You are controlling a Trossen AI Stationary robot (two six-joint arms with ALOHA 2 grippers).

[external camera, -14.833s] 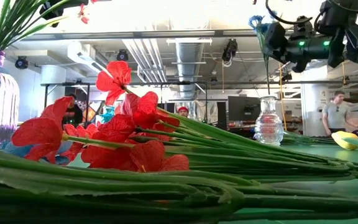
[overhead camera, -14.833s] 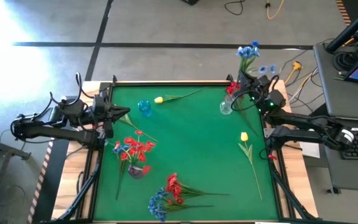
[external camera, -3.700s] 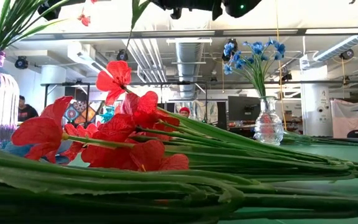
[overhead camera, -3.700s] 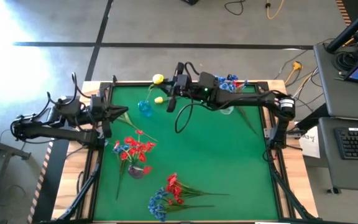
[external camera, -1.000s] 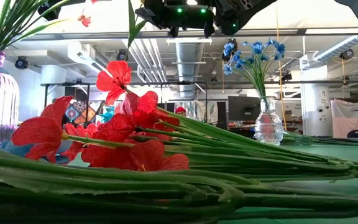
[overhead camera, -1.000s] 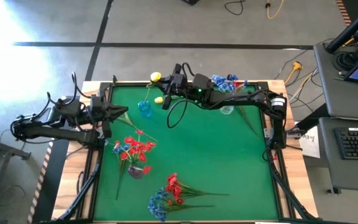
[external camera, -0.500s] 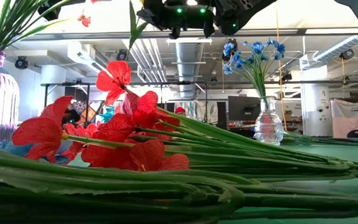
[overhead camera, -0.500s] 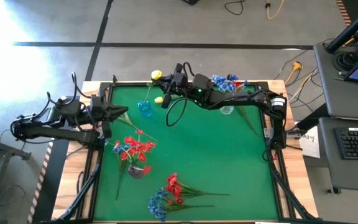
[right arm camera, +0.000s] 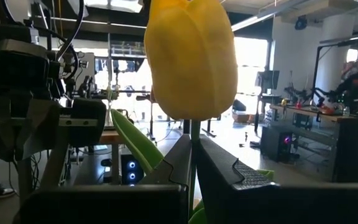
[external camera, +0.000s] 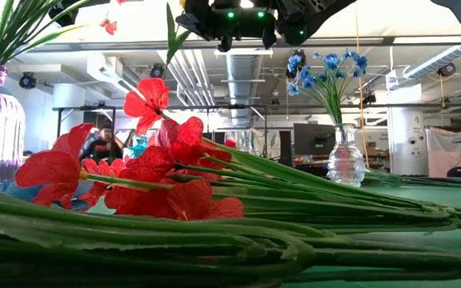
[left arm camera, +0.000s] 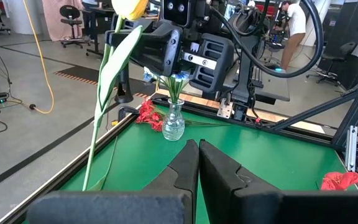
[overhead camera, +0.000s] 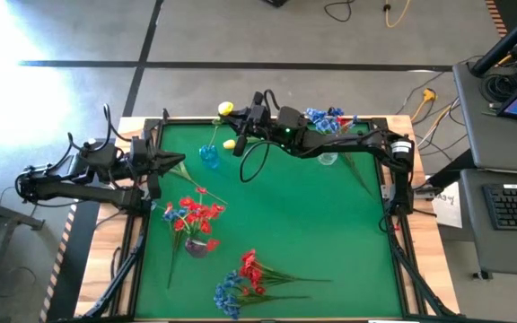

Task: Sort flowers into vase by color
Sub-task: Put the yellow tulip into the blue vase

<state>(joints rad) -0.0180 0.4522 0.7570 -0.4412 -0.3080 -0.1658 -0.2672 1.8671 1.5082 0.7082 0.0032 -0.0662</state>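
Right wrist view shows the right fingers [right arm camera: 191, 163] pinched shut on the stem of a yellow flower [right arm camera: 191, 59], its blossom standing just above their tips and a green leaf beside them. From above, those fingers hover over the far edge of the green tabletop [overhead camera: 312, 224], just beside a small blue vase [overhead camera: 208, 155]. The left fingers [left arm camera: 197, 163] are pressed together, holding nothing, at the tabletop's left edge. Red flowers [overhead camera: 191, 218] lie nearby.
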